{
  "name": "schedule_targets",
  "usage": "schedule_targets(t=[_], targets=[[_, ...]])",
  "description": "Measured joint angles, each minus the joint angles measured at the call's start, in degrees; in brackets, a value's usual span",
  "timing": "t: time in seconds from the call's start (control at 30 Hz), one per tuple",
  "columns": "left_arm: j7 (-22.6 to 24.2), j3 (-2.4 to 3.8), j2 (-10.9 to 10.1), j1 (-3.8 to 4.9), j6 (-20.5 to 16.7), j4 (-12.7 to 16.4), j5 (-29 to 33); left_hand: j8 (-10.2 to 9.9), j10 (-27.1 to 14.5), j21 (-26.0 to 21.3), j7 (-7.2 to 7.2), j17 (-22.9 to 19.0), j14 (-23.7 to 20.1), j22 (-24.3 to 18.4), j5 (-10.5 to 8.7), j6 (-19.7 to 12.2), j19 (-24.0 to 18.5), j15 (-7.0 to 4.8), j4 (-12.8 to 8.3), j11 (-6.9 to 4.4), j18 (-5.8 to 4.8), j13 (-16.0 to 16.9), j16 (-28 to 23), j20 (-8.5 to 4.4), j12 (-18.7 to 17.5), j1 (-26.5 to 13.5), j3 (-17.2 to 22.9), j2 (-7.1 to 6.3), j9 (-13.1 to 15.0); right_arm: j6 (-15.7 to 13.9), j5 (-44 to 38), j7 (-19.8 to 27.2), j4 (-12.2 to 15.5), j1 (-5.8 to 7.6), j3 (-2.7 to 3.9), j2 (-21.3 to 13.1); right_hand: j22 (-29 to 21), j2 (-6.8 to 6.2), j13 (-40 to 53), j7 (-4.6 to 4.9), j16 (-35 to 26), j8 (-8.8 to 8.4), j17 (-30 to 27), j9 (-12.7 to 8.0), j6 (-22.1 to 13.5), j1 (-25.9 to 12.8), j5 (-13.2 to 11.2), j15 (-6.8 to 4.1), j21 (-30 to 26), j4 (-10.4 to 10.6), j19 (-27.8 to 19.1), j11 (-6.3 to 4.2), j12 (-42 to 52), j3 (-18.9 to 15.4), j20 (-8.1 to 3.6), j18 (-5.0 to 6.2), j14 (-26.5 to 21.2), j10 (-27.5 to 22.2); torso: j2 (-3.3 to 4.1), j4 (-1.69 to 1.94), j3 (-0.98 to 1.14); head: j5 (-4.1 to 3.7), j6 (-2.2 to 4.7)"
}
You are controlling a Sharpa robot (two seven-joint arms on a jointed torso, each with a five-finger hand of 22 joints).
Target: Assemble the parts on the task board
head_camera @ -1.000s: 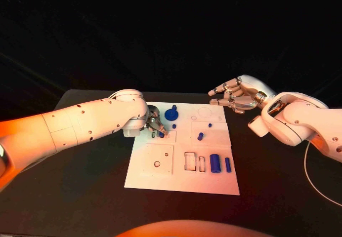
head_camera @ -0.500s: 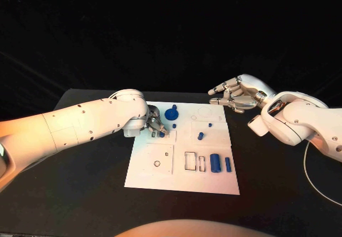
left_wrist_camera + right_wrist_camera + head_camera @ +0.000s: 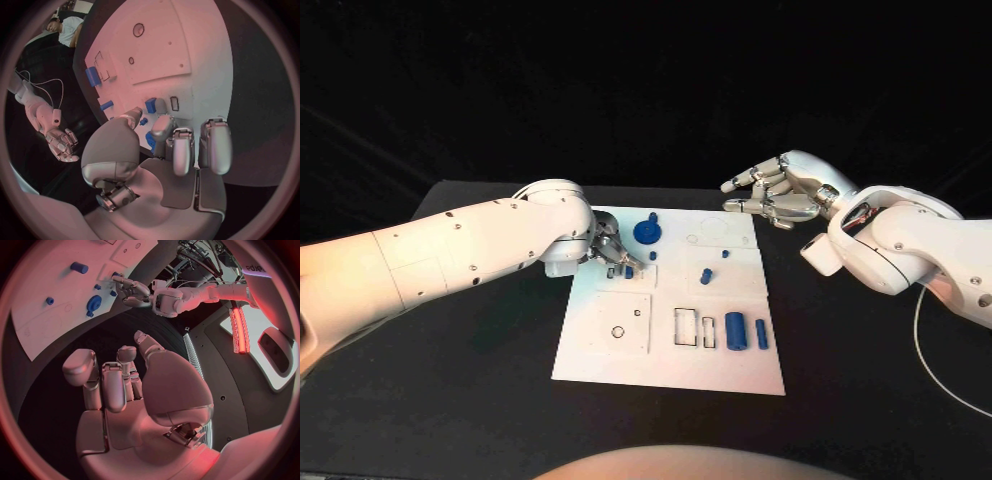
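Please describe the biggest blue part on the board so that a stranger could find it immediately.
Start at the white task board in the middle of the black table and go to its far edge. There, just beyond the left hand, stands the round blue part. It is a wide disc with a knob; the other big blue piece is a cylinder.

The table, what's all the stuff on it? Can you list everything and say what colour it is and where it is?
Table: one, black, under everything.
Task board: one, white plate in the middle of the table.
Round knob part: one, blue, at the far end of the board.
Long parts: two, blue, side by side at the board's near right, the thicker one on the left.
Small parts: several, blue, dotted over the board's middle; too small to count surely.
Left hand: one, silver, fingers down on the board's far left edge at a small blue part; whether it grips it is unclear.
Right hand: one, silver, raised past the board's far right corner, fingers curled, holding nothing.
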Motion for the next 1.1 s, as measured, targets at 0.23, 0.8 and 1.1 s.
schedule_targets(t=[0.23, 0.8, 1.1], targets=[[0.00, 2.43, -1.65, 1.51, -0.81, 1.60, 0.42, -1.16, -3.58, -2.05, 0.87, 0.00, 0.00, 0.00, 0.00, -2.59, 0.08, 0.00, 0.91, 0.65, 0.00, -5.72, 0.00, -0.08, -5.16, 2.00, -4.74, 0.78, -0.03, 0.00, 0.12, 0.08, -0.54, -0.22, -0.02, 0.15, -0.06, 0.00, -0.05, 0.00, 0.00, 0.00, 0.00, 0.00, 0.00, 0.00, -0.27, 0.00, 0.00, 0.00, 0.00, 0.00, 0.00, 0.00, 0.00, 0.00, 0.00, 0.00, -0.03, 0.03, 0.00, 0.10, 0.14], [0.04, 2.24, 4.77, 7.20, 6.25, -13.24, 0.47, -5.69, -9.03, -5.81, 3.37, -0.01, 0.09, -1.22, 0.00, -7.10, -1.05, 1.56, 1.03, 3.06, 0.89, -13.56, 0.00, 1.47, -11.38, 7.94, -8.62, 5.06, -4.49, 0.00, 0.34, 0.24, -1.17, -0.67, -0.05, 0.70, -0.06, 0.00, -0.04, 0.00, 0.00, 0.00, 0.00, 0.00, 0.00, 0.00, -0.27, 0.00, 0.00, 0.15, 0.00, 0.00, 0.01, -0.16, 0.00, 0.00, 0.00, 0.01, 0.08, -0.06, -0.05, 0.53, 0.92], [0.67, 0.60, 8.15, 7.06, 7.79, -20.21, -1.04, -5.69, -9.03, -5.80, 3.38, -0.01, 0.09, -0.80, 0.00, -6.44, -1.04, 1.55, 1.20, 3.06, 0.89, -13.37, 0.00, 1.47, -10.82, 7.99, -9.58, 5.12, -4.75, -0.01, 0.37, 0.31, -1.13, -0.71, -0.05, 0.66, -0.06, 0.00, -0.04, 0.00, 0.00, 0.00, 0.00, 0.00, 0.00, 0.00, -0.26, 0.00, 0.00, 0.15, 0.00, 0.01, 0.01, -0.16, 0.00, 0.00, 0.00, 0.01, 0.15, -0.09, -0.07, 0.60, 1.09]])
